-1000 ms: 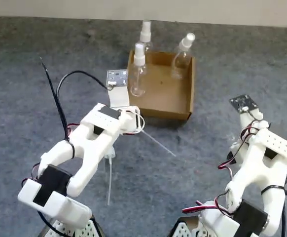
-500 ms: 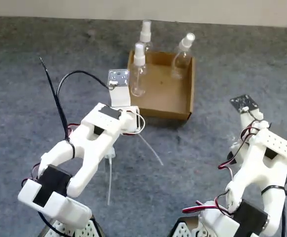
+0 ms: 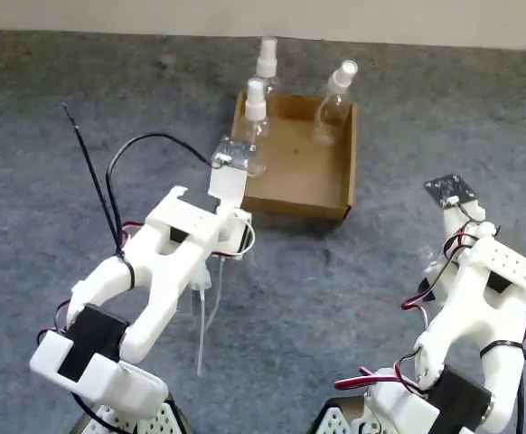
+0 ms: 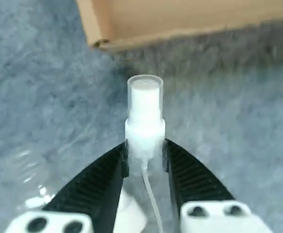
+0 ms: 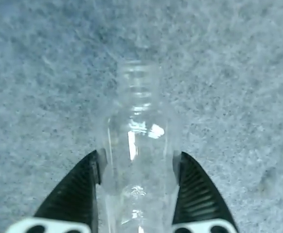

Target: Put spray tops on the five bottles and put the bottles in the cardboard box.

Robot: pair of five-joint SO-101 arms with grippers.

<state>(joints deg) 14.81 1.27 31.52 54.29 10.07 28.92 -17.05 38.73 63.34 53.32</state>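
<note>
Right, over on the left: the left arm (image 3: 168, 262) is stretched forward from the near edge, its wrist up by the near-left corner of the box (image 3: 346, 172). The left gripper (image 4: 144, 155) is pinched tight on a spray top (image 4: 145, 116), with the fingers squeezing the collar, the nozzle poking out past the tips and the tube (image 4: 151, 194) trailing back between them, just short of the box wall. In the middle, the box sits on the carpet (image 3: 64, 90). One capped bottle (image 3: 252, 136) stands upright inside by the left wall, another (image 3: 333, 104) leans in the back right corner, and a third (image 3: 267, 61) stands just behind the box. Over on the right, the right arm (image 3: 480, 298) is folded low at the near edge, well apart from the box. The right gripper (image 5: 137, 162) is clamped round the body of a topless bottle (image 5: 139, 141), whose open neck points away over the carpet.
</note>
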